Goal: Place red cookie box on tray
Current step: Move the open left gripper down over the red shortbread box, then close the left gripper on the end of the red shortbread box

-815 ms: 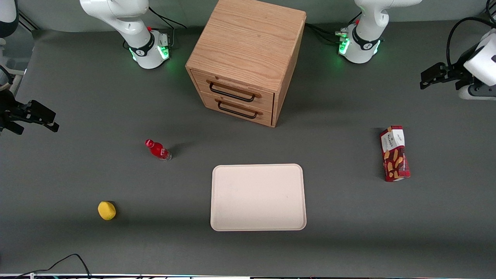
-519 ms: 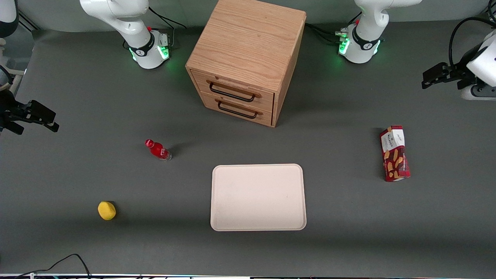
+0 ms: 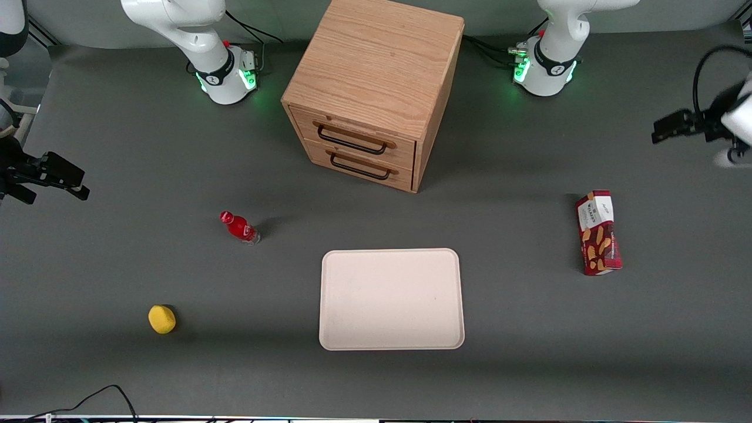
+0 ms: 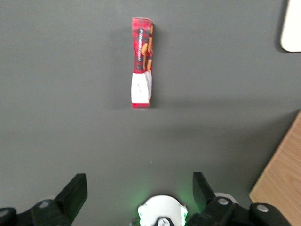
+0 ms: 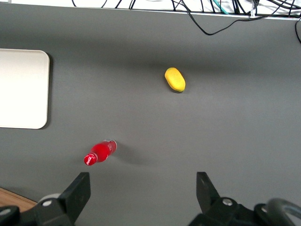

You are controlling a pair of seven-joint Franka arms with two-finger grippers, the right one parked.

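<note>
The red cookie box (image 3: 598, 232) lies flat on the grey table toward the working arm's end, its white label end pointing away from the front camera. In the left wrist view the red cookie box (image 4: 141, 63) lies alone on the table, well ahead of the fingers. The cream-pink tray (image 3: 390, 298) sits mid-table with nothing on it, and a corner of the tray (image 4: 291, 28) shows in the wrist view. My left gripper (image 3: 662, 130) hangs above the table, farther from the front camera than the box and apart from it. The gripper (image 4: 139, 186) is open with nothing between its fingers.
A wooden two-drawer cabinet (image 3: 373, 88) stands farther from the front camera than the tray. A small red bottle (image 3: 239, 227) and a yellow lemon-like object (image 3: 161, 319) lie toward the parked arm's end. A black cable (image 3: 108, 393) runs along the near table edge.
My left gripper has shifted a little outward toward the working arm's end and slightly nearer the front camera. The box, tray and other objects have not moved.
</note>
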